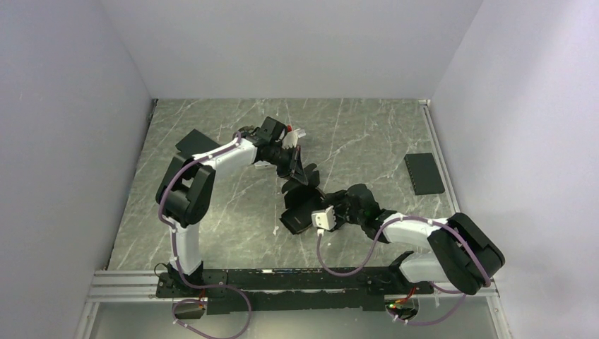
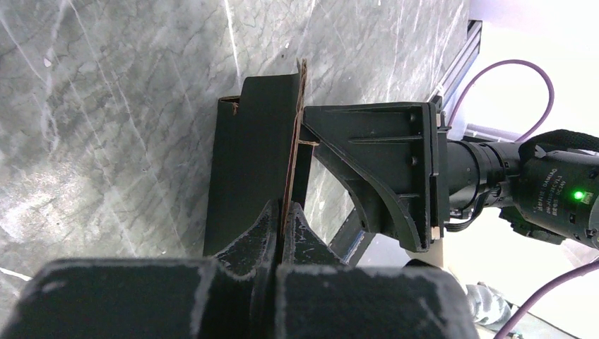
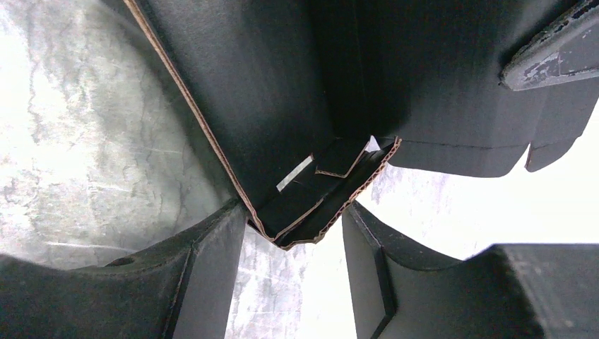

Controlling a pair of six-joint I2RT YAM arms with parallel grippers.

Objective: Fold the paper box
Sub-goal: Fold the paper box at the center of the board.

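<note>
paper box [image 3: 268,106]: matte black, brown cut edges | table [image 1: 367,141]: grey-green marble, white veins

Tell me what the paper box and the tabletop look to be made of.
The paper box: matte black corrugated cardboard; its cut edges show brown fluting. The tabletop: grey-green veined stone or a marble-print laminate, faintly glossy; the look leaves that open.

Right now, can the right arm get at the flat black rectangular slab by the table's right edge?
Probably yes: nothing blocks the slab, and the right gripper stands open around a corner of the matte black cardboard box.
</note>
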